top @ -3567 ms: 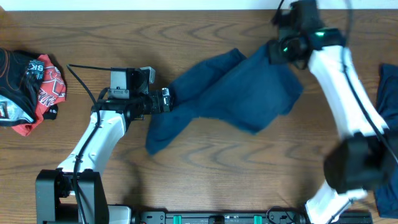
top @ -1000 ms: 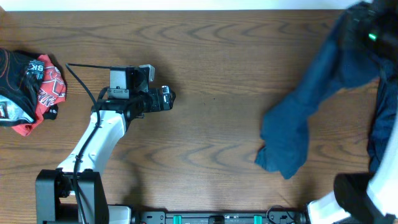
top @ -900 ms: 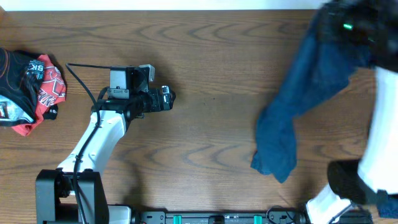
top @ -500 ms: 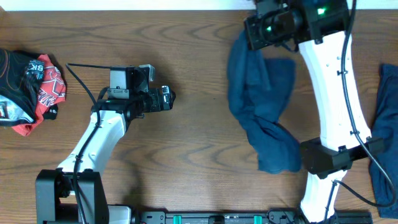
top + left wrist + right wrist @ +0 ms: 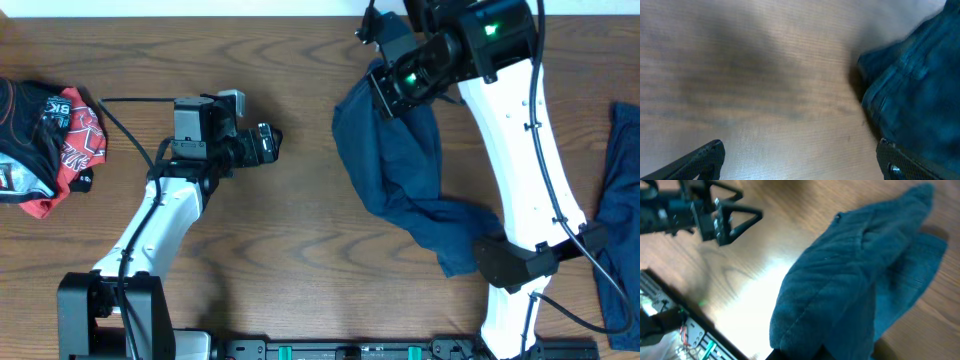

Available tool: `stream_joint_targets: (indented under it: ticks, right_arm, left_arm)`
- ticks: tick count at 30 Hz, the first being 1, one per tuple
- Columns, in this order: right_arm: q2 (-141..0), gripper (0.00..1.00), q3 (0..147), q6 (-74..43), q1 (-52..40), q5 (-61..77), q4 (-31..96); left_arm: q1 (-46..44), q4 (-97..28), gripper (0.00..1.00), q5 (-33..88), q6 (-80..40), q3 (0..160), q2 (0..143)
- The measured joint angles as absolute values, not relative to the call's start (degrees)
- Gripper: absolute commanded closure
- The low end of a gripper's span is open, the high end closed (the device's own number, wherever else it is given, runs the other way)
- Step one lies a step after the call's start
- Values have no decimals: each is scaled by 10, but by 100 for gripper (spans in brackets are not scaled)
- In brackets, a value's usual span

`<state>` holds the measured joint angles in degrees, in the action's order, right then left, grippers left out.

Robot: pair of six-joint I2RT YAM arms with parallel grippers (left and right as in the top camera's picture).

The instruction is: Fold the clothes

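A wrinkled navy garment of the clothes (image 5: 400, 170) hangs from my right gripper (image 5: 385, 78) at the table's far middle. Its lower end trails on the wood toward the front right (image 5: 450, 240). In the right wrist view the cloth (image 5: 855, 275) bunches over my right gripper (image 5: 800, 356), which is shut on it. My left gripper (image 5: 266, 143) stands open to the left of the garment, with nothing between its fingers. In the left wrist view its fingertips (image 5: 705, 159) frame bare wood, and the cloth's edge (image 5: 920, 90) lies ahead to the right, apart from them.
A second navy garment (image 5: 620, 200) lies along the table's right edge. A red, black and white pile of clothing (image 5: 45, 140) sits at the far left. The right arm's white links (image 5: 520, 150) reach over the table's right half.
My right arm has swung the navy garment from the right leftward to the table's middle. The left gripper has stayed open and shifted slightly away from me.
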<state>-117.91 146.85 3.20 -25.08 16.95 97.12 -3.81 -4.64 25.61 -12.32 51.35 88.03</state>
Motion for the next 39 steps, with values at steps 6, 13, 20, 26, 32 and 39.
stream_joint_targets:
  ticks: [6,13,20,26,32,39]
  right_arm:
    - [-1178,99,1439,36,-301,182,969]
    - [-1178,99,1391,36,-350,187,966]
    - [-1178,99,1389,36,-356,187,971]
    - [-1178,37,1382,32,-365,186,972]
    - [-1178,75,1381,31,-382,189,971]
    - [-1177,48,1380,-16,-383,114,972]
  left_arm:
    - [-38,2,2,256,-164,514,880]
    - [-38,20,2,256,-179,514,880]
    - [-38,28,2,256,-182,514,880]
    - [-38,26,2,256,-182,514,880]
    - [-38,30,2,256,-182,514,880]
    - [-38,33,2,255,-182,514,880]
